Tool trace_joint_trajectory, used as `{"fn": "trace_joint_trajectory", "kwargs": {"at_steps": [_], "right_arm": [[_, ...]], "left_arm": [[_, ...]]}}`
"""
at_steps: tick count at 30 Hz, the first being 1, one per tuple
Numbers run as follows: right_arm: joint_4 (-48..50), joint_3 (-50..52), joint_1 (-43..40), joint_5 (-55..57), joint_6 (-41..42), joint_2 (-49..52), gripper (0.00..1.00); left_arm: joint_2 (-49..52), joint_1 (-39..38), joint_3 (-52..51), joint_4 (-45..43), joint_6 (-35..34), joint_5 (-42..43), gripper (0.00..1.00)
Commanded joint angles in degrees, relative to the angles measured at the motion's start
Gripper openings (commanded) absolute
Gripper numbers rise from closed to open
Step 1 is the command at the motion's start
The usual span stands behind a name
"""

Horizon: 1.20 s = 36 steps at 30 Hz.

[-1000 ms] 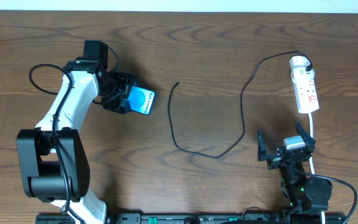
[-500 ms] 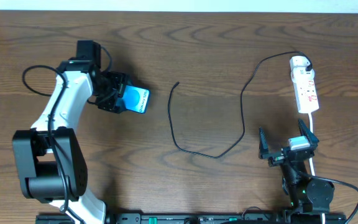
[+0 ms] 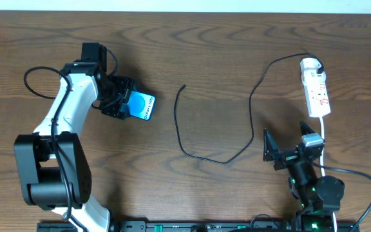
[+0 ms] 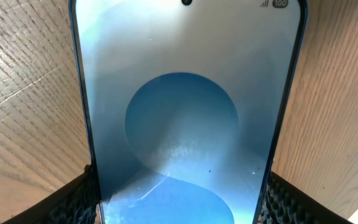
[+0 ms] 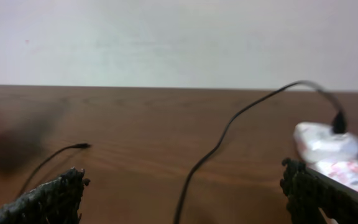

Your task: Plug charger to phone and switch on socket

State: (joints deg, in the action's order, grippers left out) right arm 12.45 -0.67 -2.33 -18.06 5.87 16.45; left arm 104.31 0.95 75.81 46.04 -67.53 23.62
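Note:
The phone, its screen bright blue with a round pattern, is held in my left gripper at the left of the table; in the left wrist view the phone fills the frame between both pads. The charger, a thin black cable, loops across the middle, its free plug tip right of the phone; its other end sits in a white adapter on the socket, a white power strip at the far right. My right gripper is open and empty just below the socket; cable and socket show ahead of it.
The socket's white cord runs down past my right gripper toward the front edge. A black arm cable loops left of my left arm. A pale wall rises beyond the table's far edge.
My left gripper carried the phone a little to the left, then stayed put. My right gripper tilted toward the socket, its jaws still open.

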Motion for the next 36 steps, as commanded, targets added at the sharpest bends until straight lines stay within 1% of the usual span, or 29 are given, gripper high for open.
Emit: {"fn": "trace_joint_trajectory", "kwargs": {"at_steps": [1, 7, 11, 15, 20, 24, 30, 35, 36], "right_arm": [[0.66, -3.89, 0.66, -2.97, 4.85, 4.72, 0.99], [0.17, -13.86, 0.46, -8.61, 4.83, 17.11, 0.99], [-2.82, -20.55, 0.44, -11.91, 4.83, 24.94, 0.99], [-5.22, -25.09, 0.44, -13.79, 4.85, 30.51, 0.99], [-7.56, -27.65, 0.44, -14.05, 4.96, 34.84, 0.99], [-7.74, -27.69, 0.44, -14.32, 6.34, 36.98, 0.99], [-7.76, -27.69, 0.44, -15.58, 6.36, 38.73, 0.99], [-7.76, -27.69, 0.44, -16.04, 6.34, 38.97, 0.99], [-7.76, -27.69, 0.44, -16.15, 6.34, 38.97, 0.99]], "left_arm": [[-1.33, -0.02, 1.03, -0.02, -0.55, 0.15, 0.61], [-1.33, -0.02, 1.03, -0.7, -3.1, 3.61, 0.61], [-1.33, 0.0, 1.03, -1.6, -3.69, 9.11, 0.61], [-1.33, 0.09, 1.03, -1.99, -6.03, 15.1, 0.61], [-1.33, 0.55, 1.03, -3.89, -7.61, 23.85, 0.61], [-1.36, 0.96, 1.03, -5.03, -8.33, 28.63, 0.61], [-1.33, 1.03, 1.03, -5.03, -14.6, 33.97, 0.61], [-1.33, 1.03, 1.03, -5.03, -16.81, 36.28, 0.6], [-1.33, 1.03, 1.03, -5.03, -17.29, 36.52, 0.59]]}}
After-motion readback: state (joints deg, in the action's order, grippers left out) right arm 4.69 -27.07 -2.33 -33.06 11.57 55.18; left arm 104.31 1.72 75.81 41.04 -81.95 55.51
